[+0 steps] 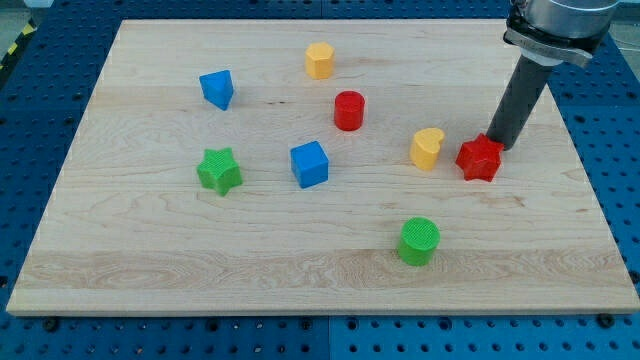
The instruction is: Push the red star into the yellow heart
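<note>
The red star [479,158] lies on the wooden board at the view's right. The yellow heart [427,148] stands just to its left, with a narrow gap between them. My tip [499,143] is at the red star's upper right edge, touching or almost touching it. The dark rod rises from there towards the view's top right corner.
Other blocks on the board [150,250]: a red cylinder [349,110], a yellow hexagonal block [319,61], a blue block [217,89] at upper left, a blue cube [310,164], a green star [219,171] and a green cylinder [418,241]. The board's right edge is close to the star.
</note>
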You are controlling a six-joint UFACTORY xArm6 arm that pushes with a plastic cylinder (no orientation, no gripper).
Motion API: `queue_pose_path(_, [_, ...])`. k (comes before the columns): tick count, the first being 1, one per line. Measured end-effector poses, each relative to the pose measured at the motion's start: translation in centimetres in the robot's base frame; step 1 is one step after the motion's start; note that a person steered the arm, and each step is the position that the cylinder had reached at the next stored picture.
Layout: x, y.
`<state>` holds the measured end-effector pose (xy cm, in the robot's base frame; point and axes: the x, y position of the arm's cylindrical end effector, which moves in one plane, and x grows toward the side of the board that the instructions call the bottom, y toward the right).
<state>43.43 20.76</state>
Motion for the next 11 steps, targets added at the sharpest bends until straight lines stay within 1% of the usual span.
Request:
queue_pose_path(2, [0.7,1.0])
queue_pose_path(4, [3.7,2.2])
queue_pose_path(5, [4.1,2.0])
queue_pose_path(9, [4.2,-3.5])
queue_pose_path(10, [4.4,-3.5])
queue_pose_path(11, [7.1,-2.4])
